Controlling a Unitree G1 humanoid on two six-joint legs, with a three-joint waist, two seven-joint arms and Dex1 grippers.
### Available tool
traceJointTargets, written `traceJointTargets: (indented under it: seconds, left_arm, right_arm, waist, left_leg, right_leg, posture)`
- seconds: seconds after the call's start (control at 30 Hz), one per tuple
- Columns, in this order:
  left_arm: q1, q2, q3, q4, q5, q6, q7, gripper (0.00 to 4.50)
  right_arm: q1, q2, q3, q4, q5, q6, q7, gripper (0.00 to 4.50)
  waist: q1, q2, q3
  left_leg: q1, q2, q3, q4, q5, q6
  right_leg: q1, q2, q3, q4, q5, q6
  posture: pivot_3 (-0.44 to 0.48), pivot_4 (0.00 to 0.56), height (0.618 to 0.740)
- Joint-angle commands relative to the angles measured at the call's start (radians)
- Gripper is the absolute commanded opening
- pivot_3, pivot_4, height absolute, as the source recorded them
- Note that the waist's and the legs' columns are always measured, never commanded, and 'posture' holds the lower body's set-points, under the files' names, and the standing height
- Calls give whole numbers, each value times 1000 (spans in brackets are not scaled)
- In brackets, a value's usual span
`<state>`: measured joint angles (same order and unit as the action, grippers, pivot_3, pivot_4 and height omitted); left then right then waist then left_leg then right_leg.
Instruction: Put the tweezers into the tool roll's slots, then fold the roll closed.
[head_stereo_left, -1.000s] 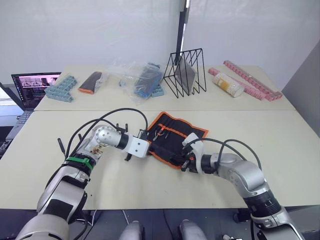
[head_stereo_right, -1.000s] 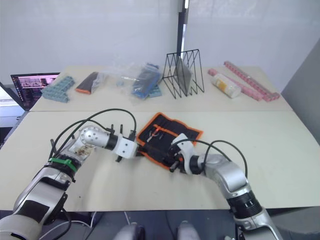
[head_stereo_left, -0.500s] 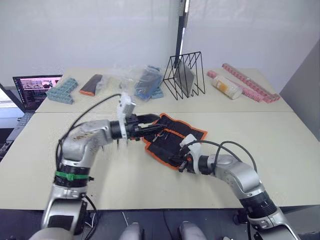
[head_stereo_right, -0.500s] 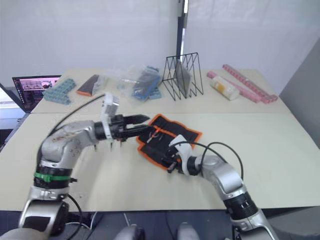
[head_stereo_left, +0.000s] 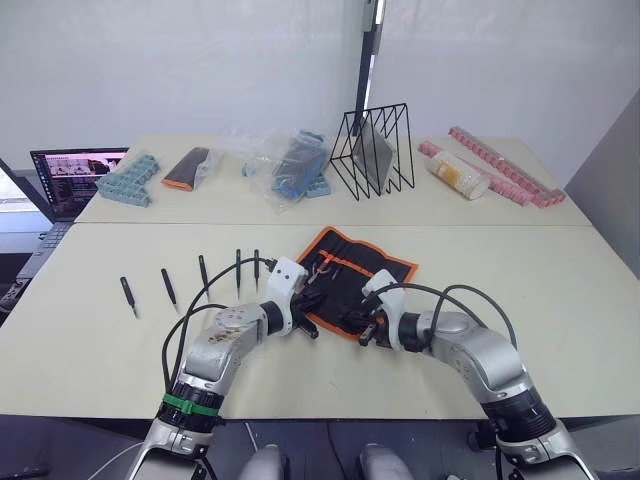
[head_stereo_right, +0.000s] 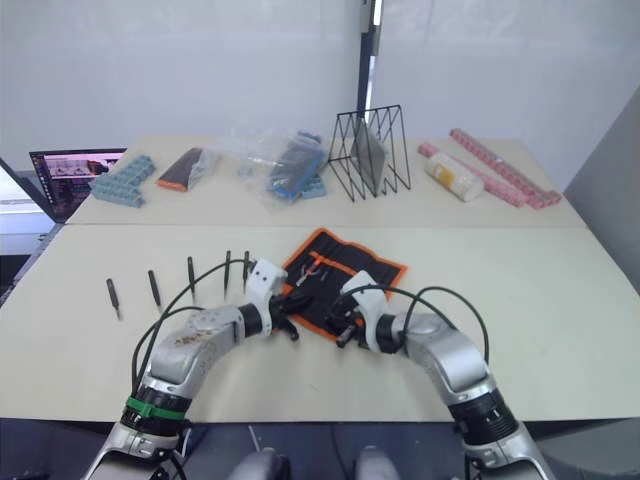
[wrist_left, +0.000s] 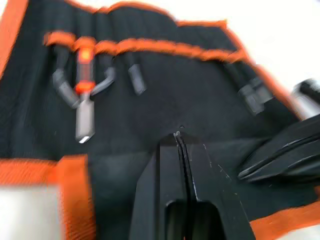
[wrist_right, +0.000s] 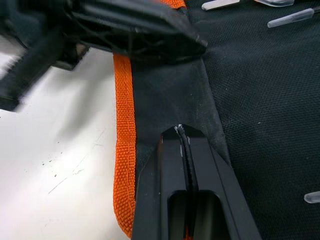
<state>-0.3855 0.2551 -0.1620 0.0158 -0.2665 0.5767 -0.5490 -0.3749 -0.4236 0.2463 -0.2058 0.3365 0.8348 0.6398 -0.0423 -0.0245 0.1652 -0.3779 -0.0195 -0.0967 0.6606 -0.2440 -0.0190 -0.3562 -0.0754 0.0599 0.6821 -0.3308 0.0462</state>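
Observation:
The tool roll (head_stereo_left: 352, 268) lies open on the table, black with orange edging. Its slots (wrist_left: 165, 65) hold a few small tools under an orange band. Several black tweezers (head_stereo_left: 203, 272) lie in a row on the table left of the roll. At the roll's near left edge my left gripper (head_stereo_left: 308, 306) is shut, its tips (wrist_left: 178, 135) against the black fabric. Shut as well, my right gripper (head_stereo_left: 357, 322) pinches the fabric just inside the near orange edge (wrist_right: 125, 150). The two grippers almost meet.
At the back stand a black wire rack (head_stereo_left: 372, 150), clear plastic bags (head_stereo_left: 285, 165), blue blocks (head_stereo_left: 125, 180), an orange-tipped dark case (head_stereo_left: 185, 165) and pink strips (head_stereo_left: 505, 165). A laptop (head_stereo_left: 70, 180) sits at the far left. Black cables loop from both wrists.
My left arm has dropped from above the roll to its near left edge. The tweezers now show on the table to the left. The right gripper has stayed put.

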Motion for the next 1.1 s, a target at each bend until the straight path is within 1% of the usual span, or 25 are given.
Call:
traceJointTargets:
  seconds: [0.03,0.07,0.13,0.27,0.37,0.47,0.63,0.77,0.97,1.1]
  left_arm:
    - [-1,-6,41,51,18,-36,34,14]
    - [-2,-10,50,52,7,-37,30,14]
    - [-2,-15,57,52,-2,-39,28,14]
    - [7,-35,63,54,-9,-39,33,14]
    - [17,-44,60,50,-7,-38,32,14]
    - [22,-44,59,52,-3,-38,27,14]
    - [16,-38,62,64,0,-56,16,14]
    - [5,-18,64,87,12,-75,6,14]
    - [-14,-21,143,146,-22,-130,33,14]
    - [-17,-6,188,194,-34,-142,46,14]
  right_arm:
    - [10,13,10,-61,4,-69,25,0]
    - [22,45,-8,-55,15,-133,29,0]
    - [34,77,-11,-34,-24,-287,21,0]
    - [12,86,1,59,-77,-325,3,0]
    - [-1,135,-30,139,-62,-340,-18,0]
    - [-27,170,-30,264,-118,-402,-59,0]
    - [-7,191,-21,328,-145,-446,-60,0]
    - [58,154,-25,323,-166,-439,-55,0]
    - [166,60,-74,304,-159,-443,-38,0]
    - [208,60,-91,274,-133,-413,-46,0]
  waist:
    - [0,0,0]
    - [0,0,0]
    - [-2,0,0]
    - [1,0,0]
    - [1,0,0]
    - [1,0,0]
    - [-1,0,0]
    - [0,0,0]
    - [7,0,-1]
    - [13,0,-3]
  left_leg:
    - [0,0,0,0,0,0]
    - [-1,0,0,0,0,0]
    - [-2,0,0,0,0,0]
    - [-4,-1,0,0,0,0]
    - [-4,-1,0,0,0,0]
    - [-4,-1,0,-1,0,0]
    - [-4,-1,0,-1,0,0]
    - [-2,-1,0,-1,0,-1]
    - [1,-1,0,-1,0,-1]
    - [3,-1,0,-1,0,-1]
  right_leg:
    - [0,0,0,0,0,0]
    - [0,0,0,0,0,0]
    - [-2,0,0,0,0,0]
    - [-3,-1,0,-1,1,1]
    - [-3,-1,0,-1,1,1]
    - [-4,-1,0,-1,1,1]
    - [-4,-1,0,-1,1,1]
    - [-1,-1,0,-1,1,1]
    - [4,-1,0,-4,1,1]
    - [6,-1,0,-5,1,2]
  posture:
    - [0,150,739]
    - [0,150,739]
    - [0,150,739]
    - [0,150,739]
    - [0,150,739]
    - [0,150,739]
    - [0,150,739]
    - [0,150,739]
    - [0,150,739]
    - [0,150,739]
